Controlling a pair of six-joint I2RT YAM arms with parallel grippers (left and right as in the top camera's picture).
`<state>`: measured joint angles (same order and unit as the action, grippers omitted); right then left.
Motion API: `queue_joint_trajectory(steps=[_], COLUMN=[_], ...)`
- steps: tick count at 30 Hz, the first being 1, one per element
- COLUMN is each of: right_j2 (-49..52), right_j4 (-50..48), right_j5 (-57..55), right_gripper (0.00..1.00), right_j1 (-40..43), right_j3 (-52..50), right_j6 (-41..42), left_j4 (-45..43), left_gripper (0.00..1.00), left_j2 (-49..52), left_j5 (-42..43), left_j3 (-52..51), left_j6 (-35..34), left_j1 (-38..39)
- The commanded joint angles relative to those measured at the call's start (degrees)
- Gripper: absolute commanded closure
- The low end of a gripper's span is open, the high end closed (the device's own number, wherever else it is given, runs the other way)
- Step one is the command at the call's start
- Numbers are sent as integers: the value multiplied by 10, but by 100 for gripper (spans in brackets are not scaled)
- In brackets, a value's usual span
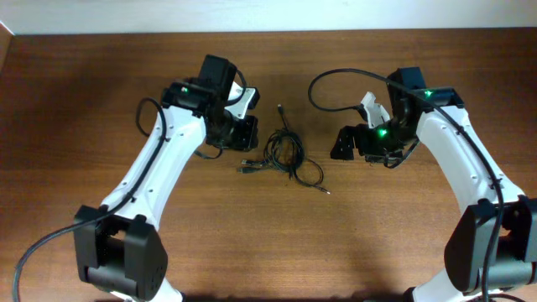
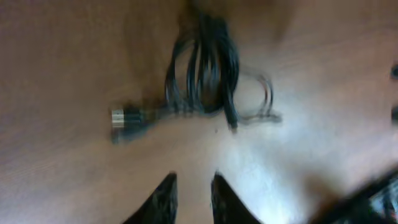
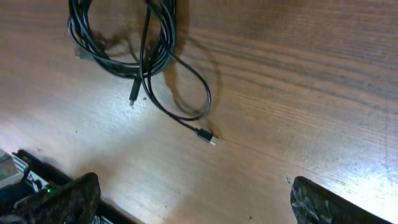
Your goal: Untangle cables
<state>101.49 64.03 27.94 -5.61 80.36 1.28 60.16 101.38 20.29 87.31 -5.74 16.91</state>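
The cables [image 1: 284, 153] lie as one tangled bundle of thin black cords at the table's middle, between my arms. One end with a small plug trails to the front right [image 1: 325, 191], and another runs toward the back [image 1: 279, 109]. My left gripper [image 1: 245, 134] is just left of the bundle, its fingers [image 2: 193, 186] slightly apart and empty, short of the coil [image 2: 202, 74] and a silver plug [image 2: 121, 118]. My right gripper [image 1: 346, 144] is right of the bundle, wide open and empty [image 3: 193, 199], with the coil [image 3: 124, 37] and a plug [image 3: 205, 135] ahead of it.
The wooden table [image 1: 84, 101] carries only the cable bundle. A thicker black wire [image 1: 336, 80] loops off the right arm above the table. The arm bases stand at the front left [image 1: 117, 252] and the front right [image 1: 491, 252].
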Motion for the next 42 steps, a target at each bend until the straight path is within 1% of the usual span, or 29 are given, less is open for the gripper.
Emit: queue_joint_trajectory(steps=[1, 3, 4, 5, 6, 9, 11, 14, 17, 18, 20, 22, 23, 25, 28, 29, 30, 31, 32, 33, 34, 40, 42], right_j2=[2, 2, 2, 2, 2, 2, 2, 2, 2, 2, 2, 2, 2, 2, 2, 2, 2, 2, 2, 2, 2, 2, 2], right_j4=[-4, -4, -4, -4, -4, -4, -4, -4, -4, -4, -4, -4, -4, -4, -4, -4, -4, -4, -4, -4, -4, -4, -4], right_j5=[-3, -3, -3, -3, -3, -3, -3, -3, -3, -3, -3, -3, -3, -3, -3, -3, -3, -3, -3, -3, -3, -3, -3], right_gripper=[2, 2, 2, 2, 2, 2, 2, 2, 2, 2, 2, 2, 2, 2, 2, 2, 2, 1, 2, 2, 1, 2, 2], right_j1=[4, 4, 4, 4, 4, 4, 4, 4, 4, 4, 4, 4, 4, 4, 4, 4, 4, 4, 4, 4, 4, 4, 4], right_j3=[3, 3, 3, 3, 3, 3, 3, 3, 3, 3, 3, 3, 3, 3, 3, 3, 3, 3, 3, 3, 3, 3, 3], right_j6=[-2, -2, -2, -2, -2, -2, -2, -2, -2, -2, -2, -2, -2, -2, -2, -2, -2, -2, -2, -2, -2, -2, -2], left_j4=[-72, -99, -108, -117, -121, -129, -131, -147, -168, -176, -181, -177, -177, -181, -181, -179, -174, -169, -166, -169, -174, -201, -199], left_gripper=[73, 72, 69, 62, 61, 67, 67, 68, 69, 69, 69, 73, 74, 75, 74, 79, 79, 79, 75, 63, 60, 59, 60], left_j2=[21, 52, 68, 88, 99, 138, 159, 167, 167, 167, 167, 167, 167, 167, 167, 167, 167, 167, 167, 167, 167, 170, 170], left_j5=[-6, -6, -6, -2, 0, 3, 24, 29, 64, 89, 91, 91, 91, 90, 90, 89, 88, 86, 84, 84, 84, 84, 83], left_j3=[-48, -55, -55, -55, -55, -55, -55, -55, -54, -54, -54, -55, -55, -55, -55, -55, -55, -55, -55, -55, -55, -55, -55], left_j6=[-42, -69, -81, -95, -95, -106, -106, -106, -106, -111, -116, -116, -116, -141, -146, -146, -146, -146, -146, -146, -146, -146, -146], left_j1=[0, 0, 0, 0, 0, 0, 0, 0, -3, -6, -5, -4, -4, -7, -13, -13, -13, -13, -13, -13, -13, 13, 15])
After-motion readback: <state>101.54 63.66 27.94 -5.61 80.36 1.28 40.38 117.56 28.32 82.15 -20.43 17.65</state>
